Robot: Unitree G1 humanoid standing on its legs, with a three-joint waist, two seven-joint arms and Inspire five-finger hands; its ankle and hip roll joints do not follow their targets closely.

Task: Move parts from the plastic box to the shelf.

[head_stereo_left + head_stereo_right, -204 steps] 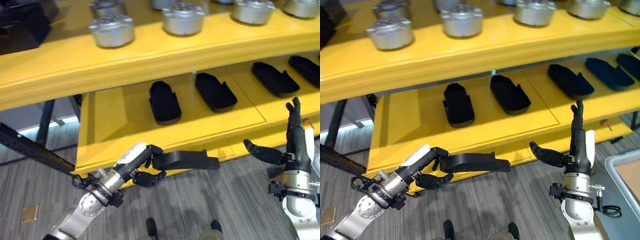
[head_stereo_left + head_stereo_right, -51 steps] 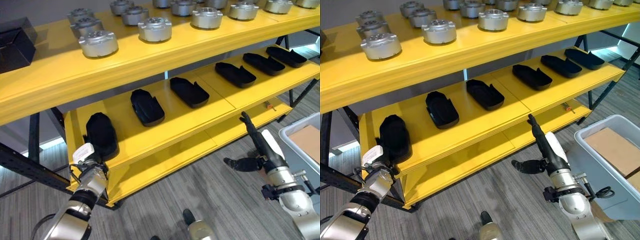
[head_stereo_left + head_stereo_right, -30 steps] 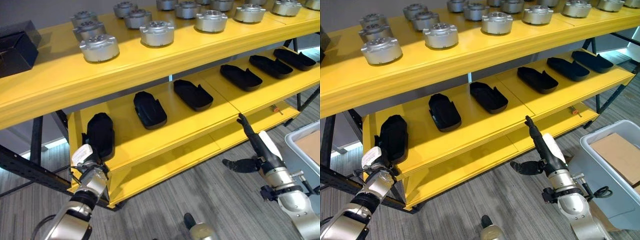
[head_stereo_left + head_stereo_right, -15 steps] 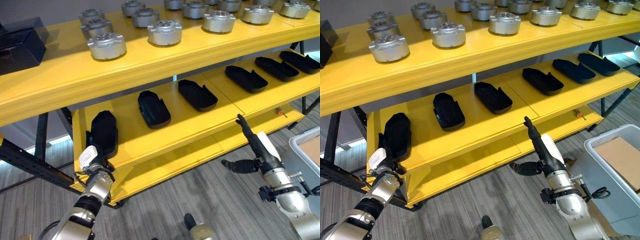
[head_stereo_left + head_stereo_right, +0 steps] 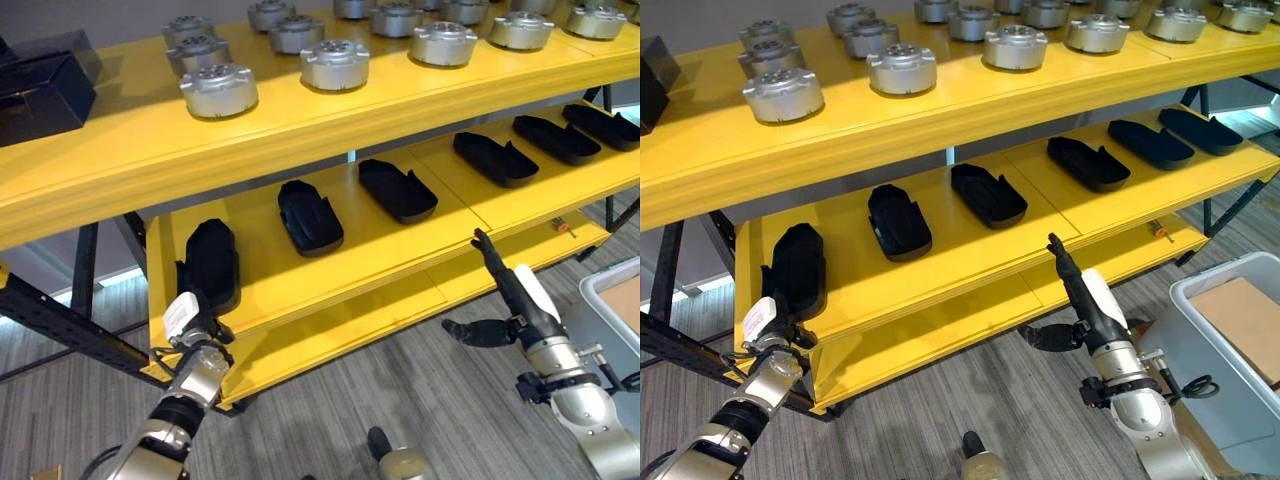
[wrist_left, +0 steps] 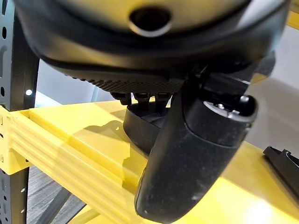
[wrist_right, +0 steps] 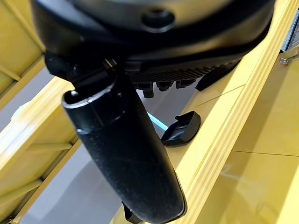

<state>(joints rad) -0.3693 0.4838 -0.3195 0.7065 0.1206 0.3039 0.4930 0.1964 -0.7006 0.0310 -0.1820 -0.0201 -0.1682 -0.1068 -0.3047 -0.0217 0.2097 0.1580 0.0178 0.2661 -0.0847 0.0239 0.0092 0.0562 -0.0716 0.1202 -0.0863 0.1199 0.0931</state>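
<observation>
Yellow metal shelving (image 5: 330,250) on dark steel legs stands over a grey wood-look floor (image 5: 420,400). On its middle board, at the robot's far-left end, lies a black moulded plastic part (image 5: 209,262), flat on the board and close to the front edge. The left hand (image 5: 186,318) is just below and in front of that part, at the shelf's front lip; its white-covered thumb shows, and the fingers are straight (the wrist view has them pointing at the part without clearly closing round it). Five more black moulded parts (image 5: 309,214) sit spaced along the same board. Silver round metal castings (image 5: 218,90) line the top board. The right hand (image 5: 508,300) hangs apart from the shelf, fingers straight, thumb spread, empty. A grey plastic box (image 5: 1225,345) sits at lower right.
</observation>
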